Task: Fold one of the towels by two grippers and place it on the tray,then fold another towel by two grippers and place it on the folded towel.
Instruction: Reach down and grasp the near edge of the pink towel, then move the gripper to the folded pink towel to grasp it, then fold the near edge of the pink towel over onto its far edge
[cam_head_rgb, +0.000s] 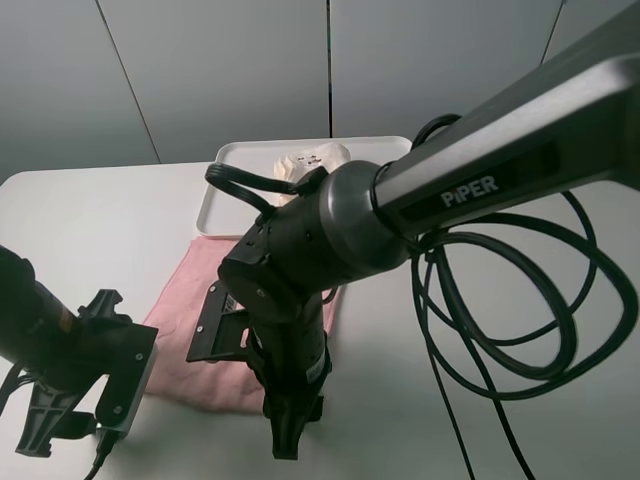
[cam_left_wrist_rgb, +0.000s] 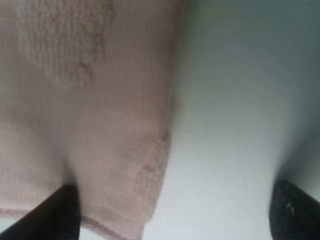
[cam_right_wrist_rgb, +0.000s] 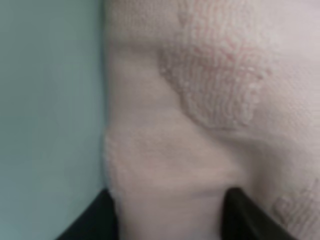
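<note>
Pink towel (cam_head_rgb: 195, 300) lies flat on the table (cam_head_rgb: 90, 220) by the tray (cam_head_rgb: 215, 195) holding the cream towel (cam_head_rgb: 315, 160). Your left fingers (cam_left_wrist_rgb: 55, 215) gape wide at its corner; your right fingers (cam_right_wrist_rgb: 245, 215) straddle its edge, grip unclear. You likely need both closed on it before folding.

A: Overhead, the right arm (cam_head_rgb: 330, 235) hides the pink towel's (cam_head_rgb: 185, 300) middle and the tray's (cam_head_rgb: 212, 200) edge just beyond the towel.
B: Wrist views are blurred. The right gripper (cam_right_wrist_rgb: 170, 220) tips are blurred, so its grip on the towel's edge is unclear. The left gripper (cam_left_wrist_rgb: 175, 215) tips show in the lower corners.
</note>
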